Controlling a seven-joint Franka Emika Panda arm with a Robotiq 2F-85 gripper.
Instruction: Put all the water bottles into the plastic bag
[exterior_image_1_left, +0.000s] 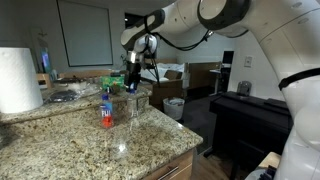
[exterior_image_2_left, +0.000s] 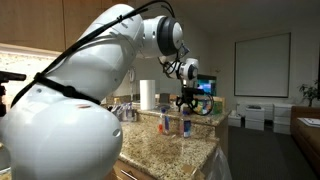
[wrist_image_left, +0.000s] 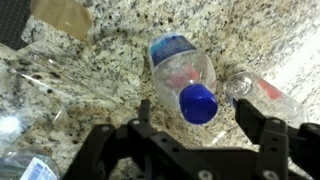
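Arm (exterior_image_1_left: 200, 22) reaches across and bends down over the stone counter (exterior_image_1_left: 70, 150); gripper (exterior_image_1_left: 133, 84) points straight down, just above a clear water bottle (exterior_image_1_left: 133, 108); its jaws stand wide apart and hold nothing; in the wrist view the bottle's blue cap (wrist_image_left: 198, 103) sits between the fingers (wrist_image_left: 146, 112), not touching them; a red-label bottle (exterior_image_1_left: 106, 112) stands just beside; the wrist view shows crinkly clear plastic (wrist_image_left: 60, 80) on the counter; only the exterior views show the paper-towel roll (exterior_image_1_left: 18, 80).
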